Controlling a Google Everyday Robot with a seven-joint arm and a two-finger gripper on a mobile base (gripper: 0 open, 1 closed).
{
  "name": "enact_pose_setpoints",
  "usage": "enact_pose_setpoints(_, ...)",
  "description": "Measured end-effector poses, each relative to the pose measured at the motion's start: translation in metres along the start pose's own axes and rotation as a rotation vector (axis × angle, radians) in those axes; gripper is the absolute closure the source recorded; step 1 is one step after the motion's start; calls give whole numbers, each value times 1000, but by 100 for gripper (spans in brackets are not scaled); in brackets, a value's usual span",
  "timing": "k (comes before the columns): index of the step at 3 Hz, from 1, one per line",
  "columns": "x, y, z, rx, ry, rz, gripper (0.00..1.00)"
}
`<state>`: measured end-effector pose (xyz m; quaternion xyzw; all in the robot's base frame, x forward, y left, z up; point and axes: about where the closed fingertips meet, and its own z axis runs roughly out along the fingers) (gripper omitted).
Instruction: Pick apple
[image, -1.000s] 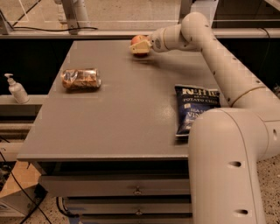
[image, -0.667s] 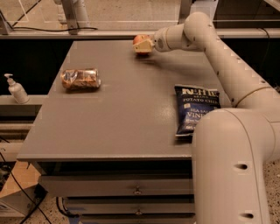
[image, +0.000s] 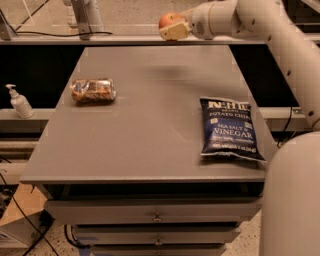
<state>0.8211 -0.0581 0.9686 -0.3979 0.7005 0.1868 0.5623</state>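
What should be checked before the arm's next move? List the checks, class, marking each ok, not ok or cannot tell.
1. Is the apple held in the gripper, near the far edge: ok.
2. Is the apple off the table: ok.
3. Is the hold firm enough to carry: cannot tell.
4. Do the chip bag and drink can lie away from the gripper: ok.
5. Is the space behind the apple free: cannot tell.

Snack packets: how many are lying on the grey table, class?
1. The blue chip bag lies at the table's front right; the brown drink can lies at its left. None seems hidden. The pincer holds the apple above the far edge.
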Motion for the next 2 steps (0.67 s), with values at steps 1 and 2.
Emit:
enact_pose_setpoints(1,-76,13,-56,2,-83,-153,100)
enact_pose_setpoints(2,-80,16,-56,-1,-86,-167,100)
